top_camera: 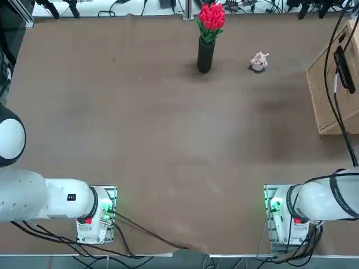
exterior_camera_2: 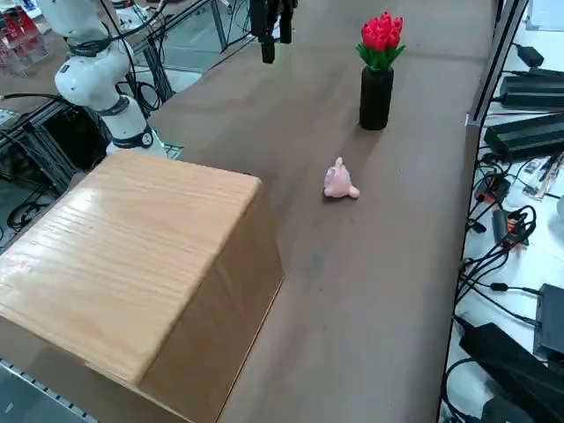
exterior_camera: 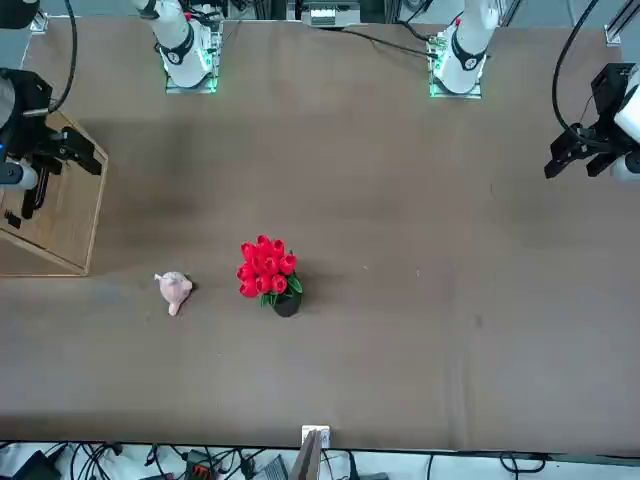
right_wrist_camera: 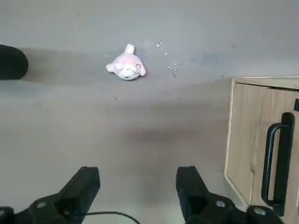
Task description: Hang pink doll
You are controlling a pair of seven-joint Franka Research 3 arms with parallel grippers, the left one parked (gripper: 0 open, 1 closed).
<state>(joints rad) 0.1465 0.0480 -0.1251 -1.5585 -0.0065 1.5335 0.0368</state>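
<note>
Right gripper (right_wrist_camera: pixel 138 186) hovering with jaws released, empty, well short of the pink doll (right_wrist_camera: pixel 126 67). Doll lying on the far table (top_camera: pixel 140 140), between vase (top_camera: pixel 206 54) and wooden cabinet (top_camera: pixel 331 84), awaiting pickup.

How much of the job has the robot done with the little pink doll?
Nothing looks done yet. The doll lies on the table between the vase and the wooden box. The right gripper hangs open and empty above the table, apart from the doll. Picking it up and hanging it are left.
</note>
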